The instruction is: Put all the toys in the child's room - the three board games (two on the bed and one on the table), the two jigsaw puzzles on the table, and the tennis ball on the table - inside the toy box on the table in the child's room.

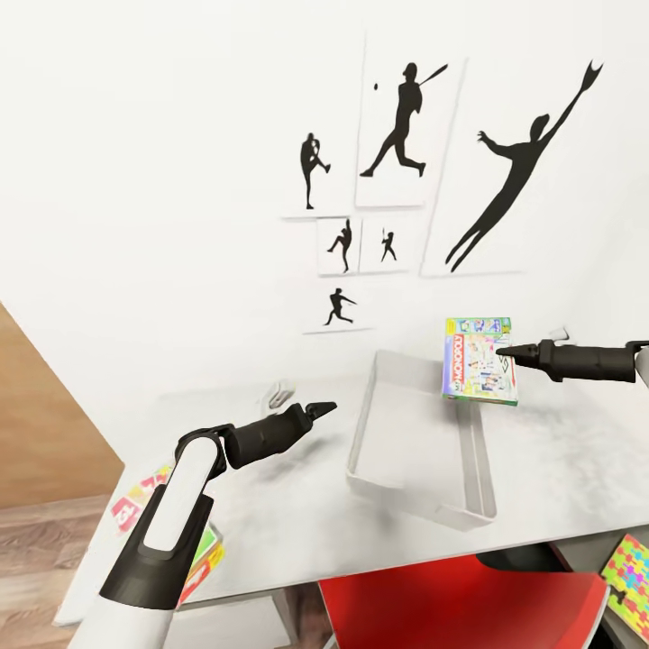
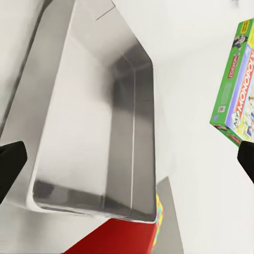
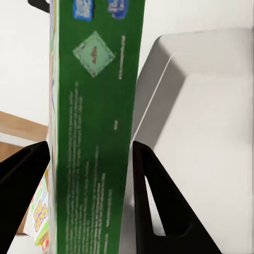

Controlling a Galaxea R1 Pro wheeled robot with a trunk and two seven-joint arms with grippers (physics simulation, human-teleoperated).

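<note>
Monopoly board game (image 1: 479, 361) is pinched in the right gripper (image 1: 501, 353), held on edge above the far right corner of the toy box (image 1: 397, 487), so the key relation is vertical: tray floor lies straight below and slightly toward the robot from the held box. In the right wrist view the two fingers (image 3: 153, 201) flank the green spine of the game (image 3: 92, 132), closed on it, with the pale tray wall (image 3: 174, 58) just beyond. Box stands upright with its cover facing the robot; it would need tipping flat, or simply dropping, to lie in the tray, and the tray looks long enough to take it. Toy box interior reads bare in the left wrist view (image 2: 90, 137); nothing seen inside it yet, so the task looks early. Left gripper (image 1: 323, 410) hovers over the table (image 1: 297, 532) just beside the tray's near left side, fingers spread at the wrist view's two edges (image 2: 10, 164), holding nothing. Right arm is plainly the one to do the release; left is nearer the other board game (image 1: 194, 541), which lies at the table's near left corner, partly under the left forearm. A jigsaw puzzle (image 1: 629, 572) shows at the lower right, well apart from both grippers. Risk as judged: game catching on the far rim and tipping outside.
</note>
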